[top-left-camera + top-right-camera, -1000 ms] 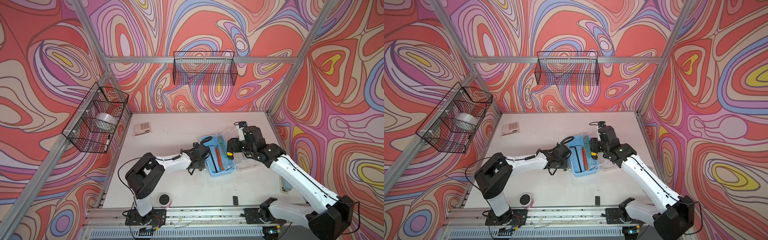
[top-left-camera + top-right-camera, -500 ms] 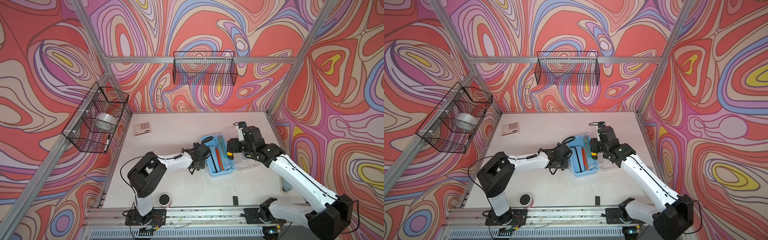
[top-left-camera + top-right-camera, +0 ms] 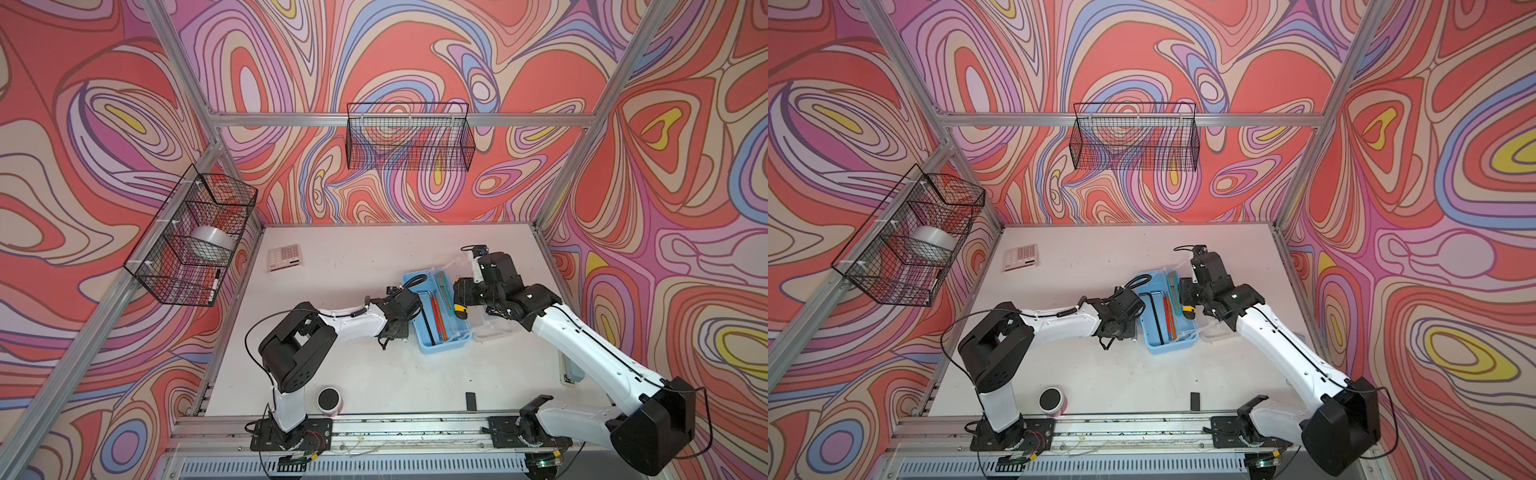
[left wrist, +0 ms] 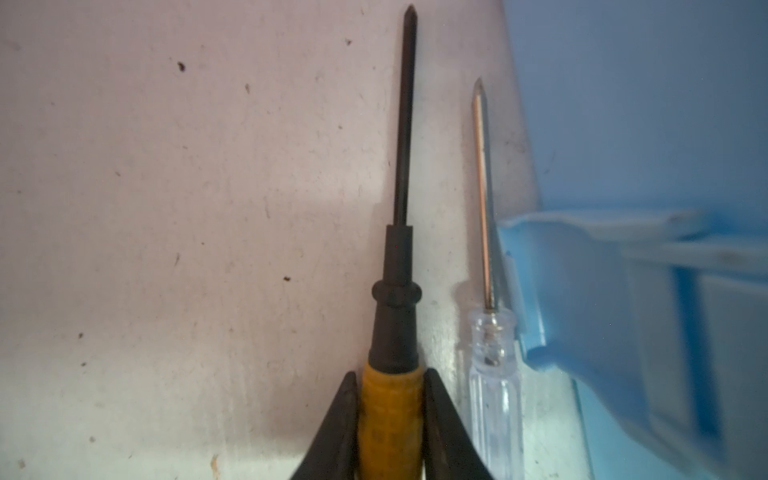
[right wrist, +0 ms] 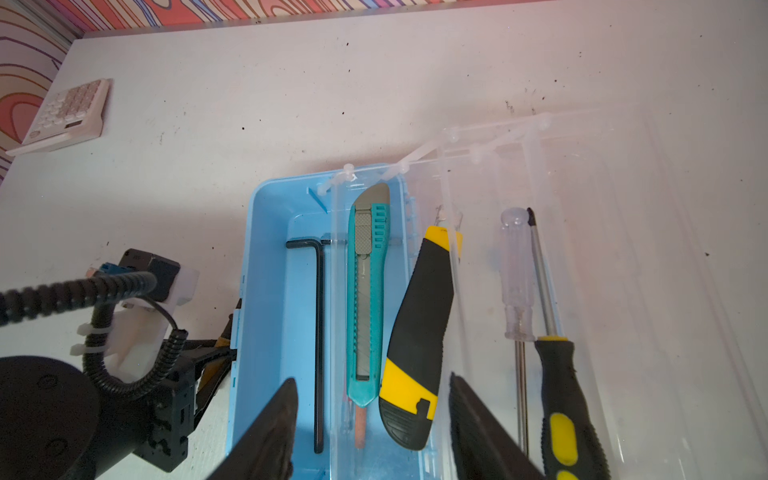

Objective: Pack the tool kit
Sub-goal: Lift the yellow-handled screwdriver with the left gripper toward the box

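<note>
The case (image 3: 444, 347) sits open just right of the surface's (image 3: 374, 257) middle, its clear lid (image 5: 623, 208) folded out flat toward the right edge. A hex key (image 5: 319, 332) and a teal knife (image 5: 368, 291) lie inside. The left gripper (image 4: 390, 374) is down on the surface at the case's left wall, jaws clamped on the yellow screwdriver (image 4: 395, 324) by the front of its handle. The right gripper (image 5: 372, 378) hovers over the case with jaws wide and nothing in them. The main risk seems to be the crowding around the grasp. A clear screwdriver (image 4: 494, 395) lies just beside the held one, with the case wall just beyond it, so a finger could drag it along or push it against the case. The long shaft sticks far out ahead of the grip, and on the lift its tip may droop and catch the rim. The right gripper over the opening could also meet the left arm as it swings in. The black-yellow knife (image 5: 419, 316) appears to lean on the rim at the lid side, which would probably stop the lid from shutting.
</note>
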Controlling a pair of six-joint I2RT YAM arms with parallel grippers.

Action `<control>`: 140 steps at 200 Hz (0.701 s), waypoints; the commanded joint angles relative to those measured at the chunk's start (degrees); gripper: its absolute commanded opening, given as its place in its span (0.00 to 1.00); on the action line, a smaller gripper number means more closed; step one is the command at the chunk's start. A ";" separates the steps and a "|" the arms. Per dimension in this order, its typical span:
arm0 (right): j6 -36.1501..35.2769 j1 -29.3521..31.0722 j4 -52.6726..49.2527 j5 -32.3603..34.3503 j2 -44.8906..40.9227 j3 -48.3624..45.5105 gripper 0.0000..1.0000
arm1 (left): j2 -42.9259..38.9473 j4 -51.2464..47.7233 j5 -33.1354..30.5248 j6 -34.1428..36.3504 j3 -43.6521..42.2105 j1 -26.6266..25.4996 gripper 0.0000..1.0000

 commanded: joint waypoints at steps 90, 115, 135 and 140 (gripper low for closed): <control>2.35 0.14 0.97 4.44 -4.64 0.72 0.58 | -8.27 -7.26 -6.39 1.13 0.96 -0.09 0.00; 3.96 0.04 0.83 7.02 -6.80 0.48 0.58 | -14.00 -6.00 -5.96 0.16 1.12 -0.03 0.00; 6.32 -0.48 0.42 10.85 -9.14 0.45 0.58 | -18.10 -0.62 -2.20 -1.37 1.30 -0.19 0.00; 6.74 -0.59 0.46 11.53 -9.97 0.32 0.58 | -18.63 1.47 -0.78 -2.10 1.34 -0.27 0.00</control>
